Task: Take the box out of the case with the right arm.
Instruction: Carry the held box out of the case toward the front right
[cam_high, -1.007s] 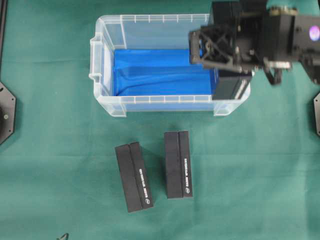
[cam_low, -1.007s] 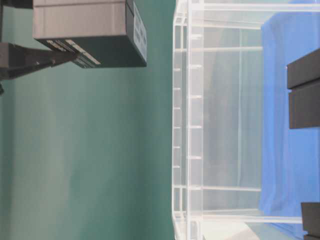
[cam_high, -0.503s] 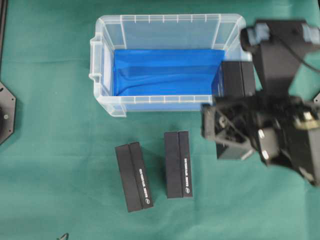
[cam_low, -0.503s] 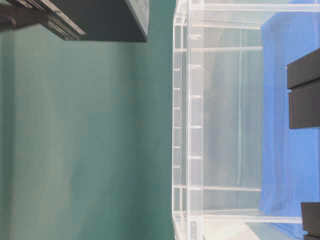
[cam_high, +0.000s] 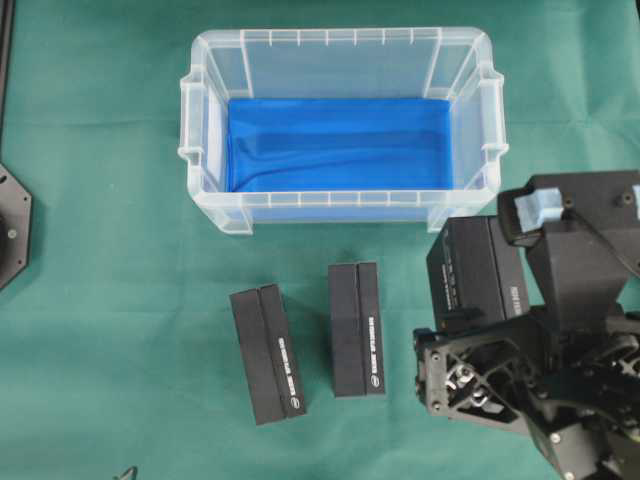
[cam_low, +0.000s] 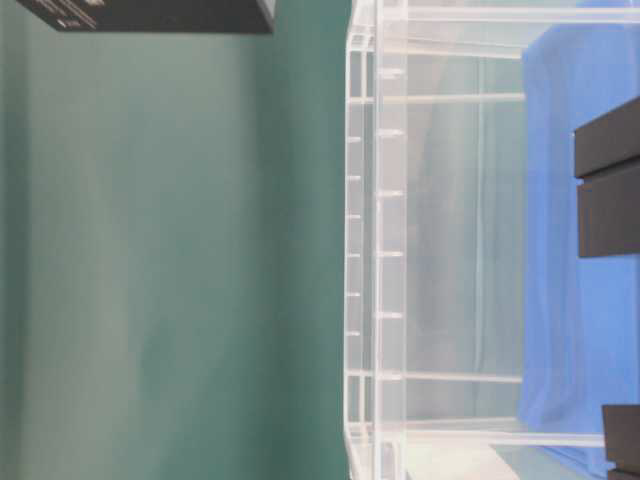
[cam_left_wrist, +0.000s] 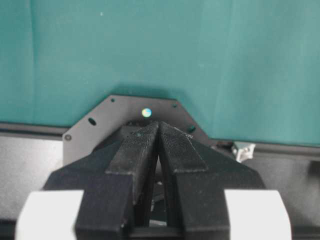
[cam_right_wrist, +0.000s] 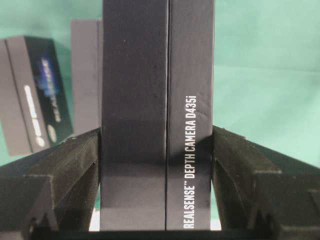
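the box (cam_right_wrist: 157, 125) stands between the right fingers (cam_right_wrist: 75, 170), one flat against each of its long sides, so the right gripper (cam_right_wrist: 157, 190) is spread to the box's width and clamped on it; white print reading realsense depth camera runs along the box's right half in the right wrist view. from overhead the box (cam_high: 475, 272) is outside the case (cam_high: 340, 206), just past its near right corner and over the green worktop (cam_high: 110, 330), with the right arm (cam_high: 580, 290) beside it at the lower right. in the table-level view only the box's edge (cam_low: 160, 14) shows at the top, apart from the case wall (cam_low: 375, 250). the case holds only its blue sheet (cam_high: 335, 145) as seen from above. two more black boxes (cam_high: 268, 354) and (cam_high: 356, 329) lie side by side on the worktop in front of the case, left of the held box, with a strip of bare cloth between them and it. the left gripper (cam_left_wrist: 159, 131) has its fingers pressed together on nothing, over a black plate (cam_left_wrist: 100, 125)
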